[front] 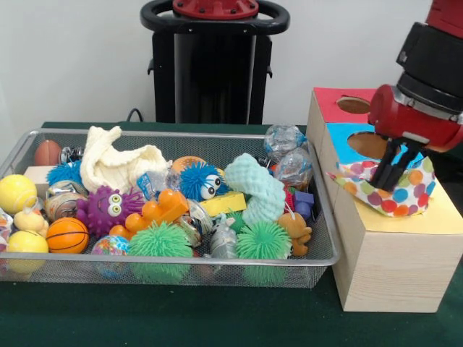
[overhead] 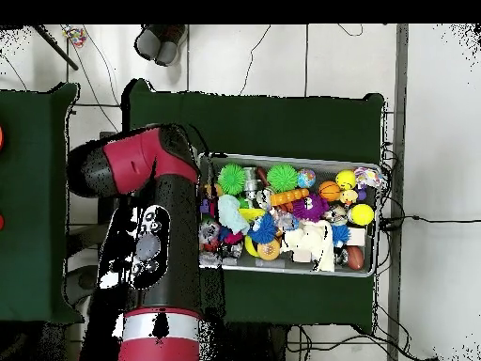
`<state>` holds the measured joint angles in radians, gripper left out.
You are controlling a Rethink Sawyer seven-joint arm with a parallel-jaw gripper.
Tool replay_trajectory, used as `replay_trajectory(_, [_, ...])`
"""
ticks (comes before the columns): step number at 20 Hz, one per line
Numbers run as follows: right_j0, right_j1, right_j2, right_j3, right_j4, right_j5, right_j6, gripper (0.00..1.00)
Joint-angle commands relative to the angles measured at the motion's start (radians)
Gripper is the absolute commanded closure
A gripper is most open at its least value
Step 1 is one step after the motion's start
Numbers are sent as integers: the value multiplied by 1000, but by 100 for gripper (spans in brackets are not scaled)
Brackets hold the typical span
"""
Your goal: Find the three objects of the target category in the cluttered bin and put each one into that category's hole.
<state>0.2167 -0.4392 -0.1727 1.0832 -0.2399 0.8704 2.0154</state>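
**Polka-dot cloth held over the yellow box**

Right now the hand hangs over the wooden box at the right of the front view, its black fingers clamped on one bunch of white polka-dot cloth. The cloth sags across the yellow face of the box, just beside the blue face with its hole. Behind that lies the red face with one hole of its own. The yellow face's hole is hidden under the cloth and the hand.

The wire basket sits on the green table, touching or just beside the box. Only one polka-dot bunch shows in the front view, and it is the held one; I cannot tell whether others lie buried in the basket.

Counted in the basket: two green spiky balls along the near wall, one purple spiky toy with eyes, one blue spiky toy with eyes, one cream knitted cloth, one small basketball, one orange knobbly toy, and one mint foam piece. Two shiny clear wrapped balls sit at the far right corner.

From overhead, the red and black arm covers the boxes, and the basket lies beside it.
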Motion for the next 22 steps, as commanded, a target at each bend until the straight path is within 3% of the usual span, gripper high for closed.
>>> replay_trajectory(1, [33, 102, -45, -118, -17, 118, 236, 100])
replay_trajectory(8, [64, 124, -11, -142, 106, 107, 303, 100])
replay_trajectory(15, [59, 133, -4, -110, 163, 26, 279, 100])
replay_trajectory(18, [42, 120, 15, -44, 179, -60, 244, 100])
replay_trajectory(22, [9, 76, 51, 125, 181, -225, 191, 100])
